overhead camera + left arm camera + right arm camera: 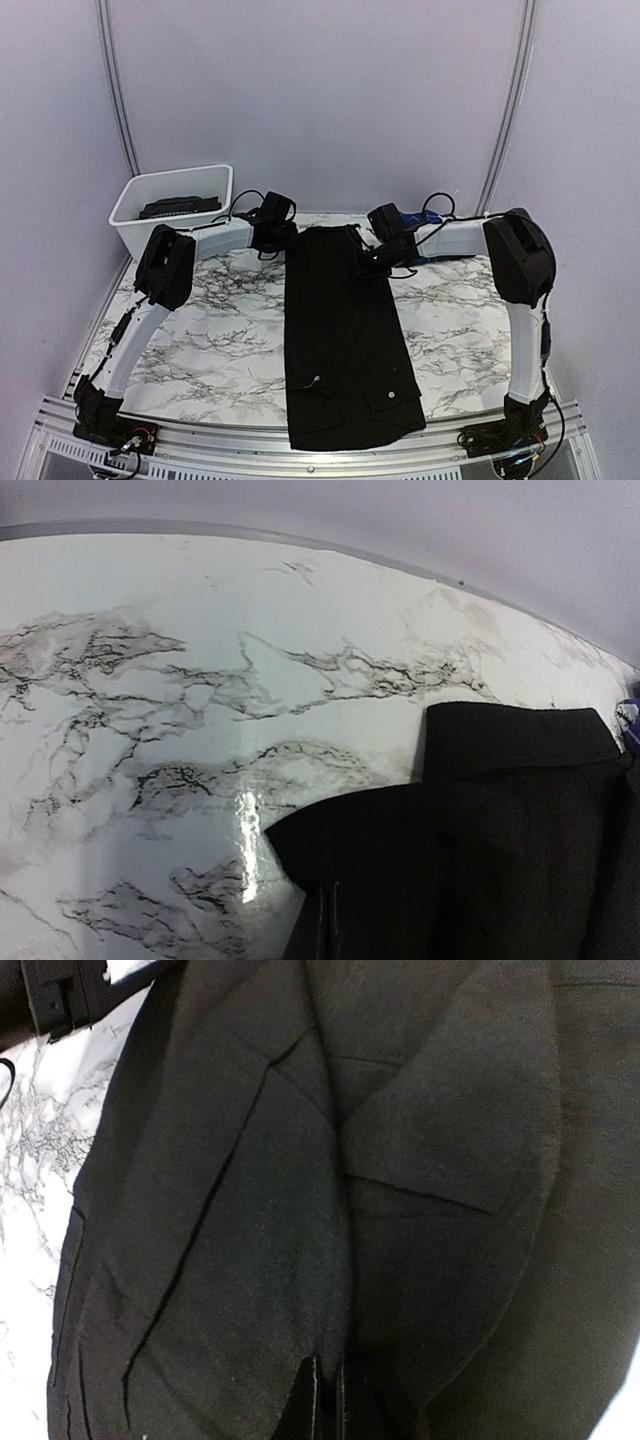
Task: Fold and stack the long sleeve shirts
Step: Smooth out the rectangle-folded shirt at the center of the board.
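Note:
The black long sleeve shirt [340,340] lies folded into a long strip down the middle of the marble table, collar end at the far side. My left gripper [288,240] is at the far left corner of the shirt; in the left wrist view its fingers [330,920] are shut on the black cloth [480,860]. My right gripper [366,262] is at the far right side of the shirt; its fingers [328,1400] are shut on a pinched fold of the black cloth [400,1160]. A scrap of blue cloth [432,258] shows under the right arm; most of it is hidden.
A white plastic bin [130,203] stands at the far left with a dark item [180,207] inside. The marble table [200,340] shows bare on both sides of the shirt. Walls close in at the back and on both sides.

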{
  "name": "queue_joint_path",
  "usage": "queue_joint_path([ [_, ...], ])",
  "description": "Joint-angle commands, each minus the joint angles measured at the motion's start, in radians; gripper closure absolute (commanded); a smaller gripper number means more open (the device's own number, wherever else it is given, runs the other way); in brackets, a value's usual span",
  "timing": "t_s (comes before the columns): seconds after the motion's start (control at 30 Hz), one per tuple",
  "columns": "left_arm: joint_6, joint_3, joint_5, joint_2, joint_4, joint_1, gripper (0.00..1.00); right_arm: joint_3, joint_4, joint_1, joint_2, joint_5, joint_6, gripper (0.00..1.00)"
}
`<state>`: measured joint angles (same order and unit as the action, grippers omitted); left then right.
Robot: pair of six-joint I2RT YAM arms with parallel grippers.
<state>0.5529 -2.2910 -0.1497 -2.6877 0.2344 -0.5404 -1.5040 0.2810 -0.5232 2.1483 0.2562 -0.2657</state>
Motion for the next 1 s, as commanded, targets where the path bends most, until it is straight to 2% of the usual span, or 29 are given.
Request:
queue_joint_path([
  [0.0, -0.021, 0.031, -0.064, 0.090, -0.042, 0.008, 1.00, 0.036, 0.008, -0.016, -0.112, -0.073, -0.029, 1.00],
  [0.13, -0.017, 0.045, -0.084, 0.104, -0.047, 0.015, 1.00, 0.079, -0.007, -0.023, -0.157, -0.119, -0.039, 1.00],
  [0.33, -0.022, 0.023, -0.046, 0.086, -0.050, 0.021, 1.00, 0.060, 0.000, -0.026, -0.113, -0.109, -0.036, 1.00],
  [0.37, -0.028, 0.019, -0.038, 0.083, -0.050, 0.023, 1.00, 0.051, 0.002, -0.025, -0.103, -0.111, -0.035, 0.98],
  [0.53, -0.064, -0.025, 0.036, 0.048, -0.042, 0.040, 1.00, -0.003, 0.036, -0.018, -0.084, -0.136, -0.016, 0.71],
  [0.67, -0.091, -0.067, 0.110, 0.036, -0.035, 0.057, 1.00, -0.008, 0.056, -0.022, -0.110, -0.184, -0.006, 0.70],
  [0.73, -0.107, -0.066, 0.128, 0.055, -0.033, 0.056, 0.89, -0.001, 0.064, -0.034, -0.132, -0.222, -0.006, 0.72],
  [0.83, -0.118, -0.044, 0.138, 0.098, -0.032, 0.056, 0.54, 0.010, 0.038, -0.049, -0.154, -0.246, -0.010, 0.73],
  [0.87, -0.121, -0.035, 0.136, 0.121, -0.032, 0.055, 0.46, -0.002, 0.035, -0.052, -0.145, -0.238, -0.010, 0.76],
  [0.97, -0.132, -0.013, 0.146, 0.170, -0.027, 0.053, 0.33, -0.070, 0.051, -0.062, -0.084, -0.212, 0.011, 0.84],
])
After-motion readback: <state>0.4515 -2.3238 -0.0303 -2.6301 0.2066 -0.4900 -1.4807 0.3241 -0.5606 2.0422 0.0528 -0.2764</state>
